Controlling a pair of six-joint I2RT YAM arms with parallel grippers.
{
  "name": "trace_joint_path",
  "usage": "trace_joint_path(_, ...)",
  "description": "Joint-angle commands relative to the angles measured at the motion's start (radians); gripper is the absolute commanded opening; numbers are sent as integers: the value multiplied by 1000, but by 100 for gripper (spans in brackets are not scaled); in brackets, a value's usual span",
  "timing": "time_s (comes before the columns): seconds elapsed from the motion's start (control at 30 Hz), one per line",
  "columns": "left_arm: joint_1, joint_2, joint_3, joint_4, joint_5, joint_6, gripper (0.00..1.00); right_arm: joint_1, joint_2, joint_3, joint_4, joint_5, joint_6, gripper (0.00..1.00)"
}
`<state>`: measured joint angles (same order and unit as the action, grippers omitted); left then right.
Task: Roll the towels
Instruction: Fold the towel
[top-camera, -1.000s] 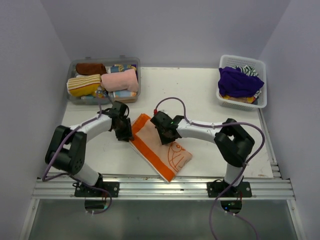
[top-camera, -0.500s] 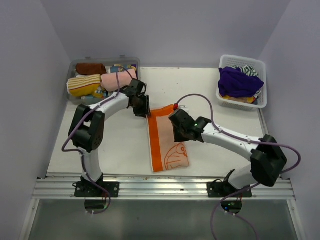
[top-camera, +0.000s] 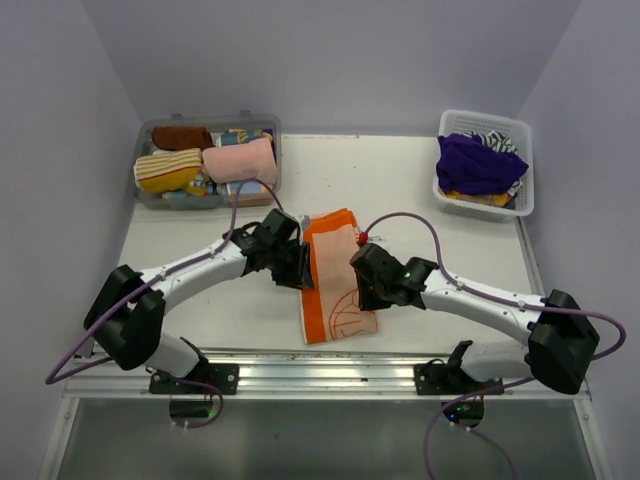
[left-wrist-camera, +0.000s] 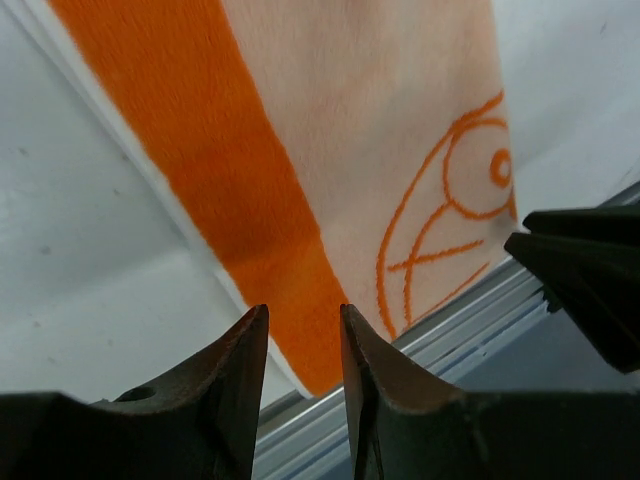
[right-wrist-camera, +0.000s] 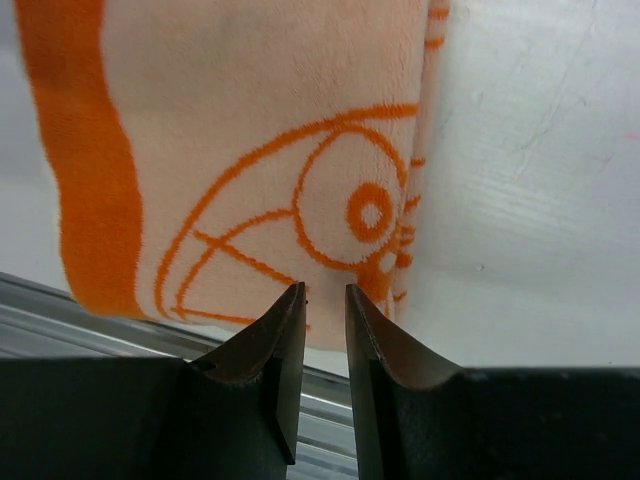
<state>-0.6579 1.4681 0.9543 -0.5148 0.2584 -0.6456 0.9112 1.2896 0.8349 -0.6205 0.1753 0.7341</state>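
An orange-and-cream towel with a cartoon print lies flat in the middle of the table, folded into a long strip that runs from the middle toward the near edge. My left gripper hovers at its left orange border, jaws a little apart with nothing between them. At the strip's right side my right gripper hangs over the printed near end, jaws narrowly apart and empty. The dark right gripper also shows at the right of the left wrist view.
A clear bin at the back left holds several rolled towels, among them a pink one and a striped yellow one. A white basket at the back right holds a purple towel. An aluminium rail runs along the near edge.
The towel swung from diagonal to lengthwise a second ago. Since then both grippers have risen a little.
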Motion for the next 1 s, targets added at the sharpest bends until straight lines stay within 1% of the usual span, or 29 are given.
trace_joint_path(0.0, -51, -25, -63, 82, 39, -75, 39, 11, -16, -94, 30, -36, 80, 26)
trace_joint_path(0.1, -84, -2, -112, 134, 68, -94, 38, 11, 19, -137, 61, -28, 97, 25)
trace_joint_path(0.2, -111, 15, -123, 142, 71, -104, 38, 12, 10, -126, 50, -16, 97, 24)
trace_joint_path(0.37, -147, -3, -101, 110, 52, -124, 38, 29, -62, -79, -24, 38, 100, 25)
trace_joint_path(0.5, -183, -31, -69, 62, 36, -132, 38, 69, -88, -16, -58, 67, 110, 25)
trace_joint_path(0.57, -190, -32, -77, 76, 47, -144, 39, 92, -67, 7, -47, 67, 114, 25)
trace_joint_path(0.67, -197, -6, -127, 148, 91, -170, 38, 101, -14, 10, -9, 55, 116, 26)
trace_joint_path(0.8, -198, 34, -206, 260, 113, -198, 38, 101, 57, -49, 60, 38, 134, 27)
trace_joint_path(0.83, -198, 43, -227, 271, 113, -206, 38, 100, 69, -62, 88, 36, 140, 27)
trace_joint_path(0.97, -197, 103, -233, 295, 105, -198, 36, 100, 134, -108, 146, 20, 160, 27)
